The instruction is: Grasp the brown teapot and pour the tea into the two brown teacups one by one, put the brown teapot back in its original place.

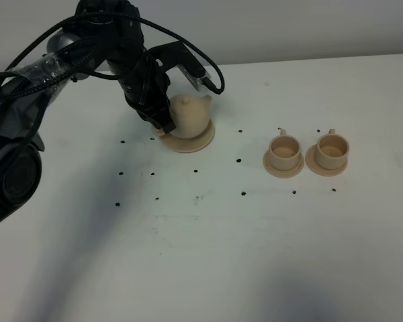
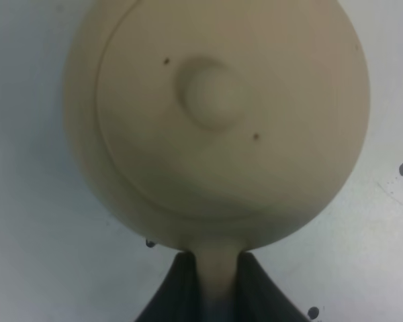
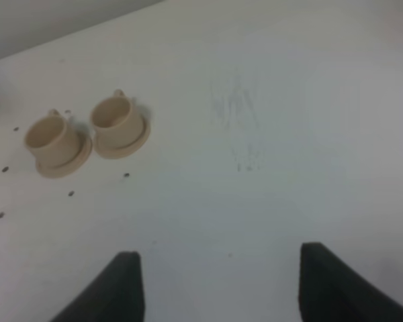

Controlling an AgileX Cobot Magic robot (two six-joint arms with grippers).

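On its saucer (image 1: 201,143) sits brown teapot (image 1: 191,114), left gripper (image 2: 217,263) seemingly pinching its handle (image 2: 218,295); teacups (image 1: 284,149) well apart.

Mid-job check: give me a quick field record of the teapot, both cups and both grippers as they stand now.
teapot: round pale tan ceramic teapot, lid on, sitting on the wide flat tan saucer
left gripper: fingers shut on the teapot's loop handle
teacups: small tan cylindrical left cup and right cup, upright, side by side, right of the teapot
cup contents: no dark liquid visible
right gripper: open, holding nothing, over the white table
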